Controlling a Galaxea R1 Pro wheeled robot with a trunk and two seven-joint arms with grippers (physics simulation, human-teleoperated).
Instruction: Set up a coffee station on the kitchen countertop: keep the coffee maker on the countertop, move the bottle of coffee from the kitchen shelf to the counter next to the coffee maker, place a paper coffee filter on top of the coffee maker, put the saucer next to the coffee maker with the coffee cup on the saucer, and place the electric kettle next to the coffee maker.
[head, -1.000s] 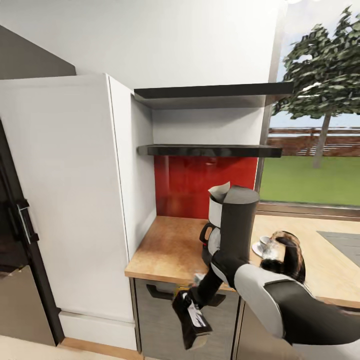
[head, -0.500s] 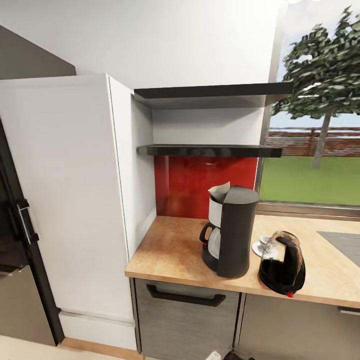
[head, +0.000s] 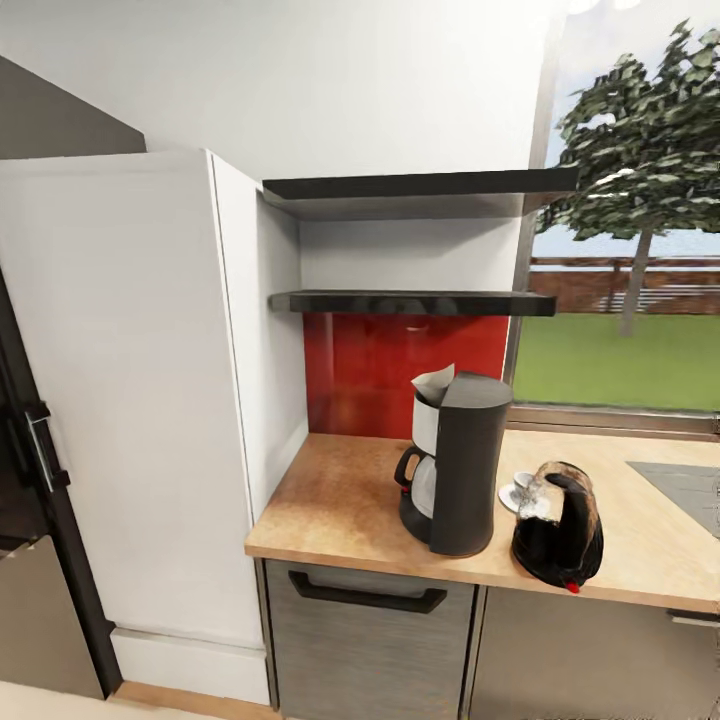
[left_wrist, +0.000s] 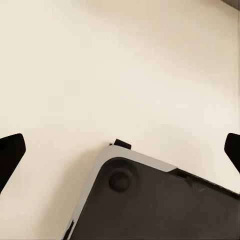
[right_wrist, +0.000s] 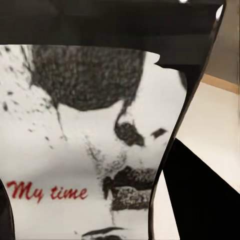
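Wooden table (head: 340, 500) is seen bearing maker (head: 455, 465), filter (head: 435, 382), kettle (head: 558, 525) and cup (head: 522, 487), while the bottle (right_wrist: 85, 140) is gripped in the right pincer, the left released; the maker could be knocked during placement.

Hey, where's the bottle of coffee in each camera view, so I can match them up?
Head view: coffee maker and kettle on the countertop.
Left wrist view: cream floor, dark robot base.
Right wrist view: bottle of coffee close up, "My time" label.
Shared landmark: the cream floor, in both wrist views.
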